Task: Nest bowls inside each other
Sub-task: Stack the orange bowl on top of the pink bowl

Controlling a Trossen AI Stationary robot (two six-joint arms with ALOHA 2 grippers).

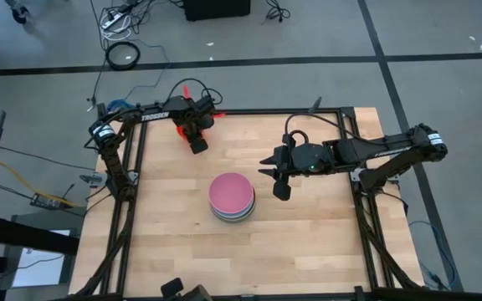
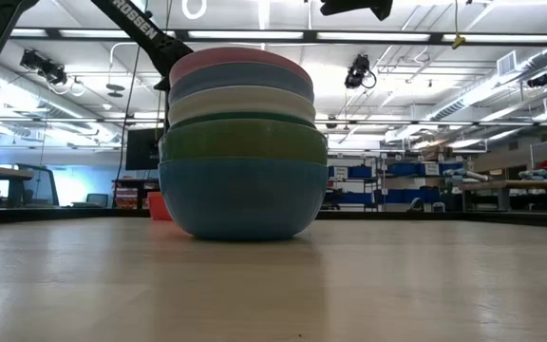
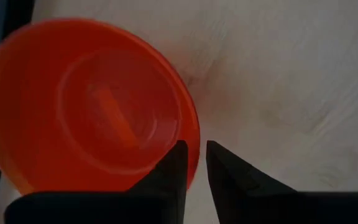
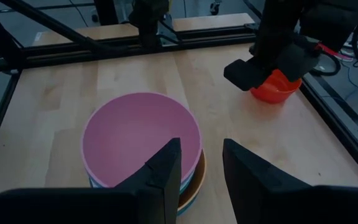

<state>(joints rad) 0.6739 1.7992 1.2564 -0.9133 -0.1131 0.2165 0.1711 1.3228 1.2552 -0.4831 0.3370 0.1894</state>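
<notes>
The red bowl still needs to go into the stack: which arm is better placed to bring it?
Probably the left: its gripper has jaws astride the red bowl rim. The right gripper hovers beside the stack.

A pale, wood-grained tabletop framed by black metal rails carries the things. Near its middle stands a stack of round plastic bowls nested one in another; a blue bowl at the bottom rests on the wood, with green, white and further bowls above it and a pink bowl on top. Well apart from the stack, near the far left edge, a small red plastic bowl sits on the wood.
</notes>
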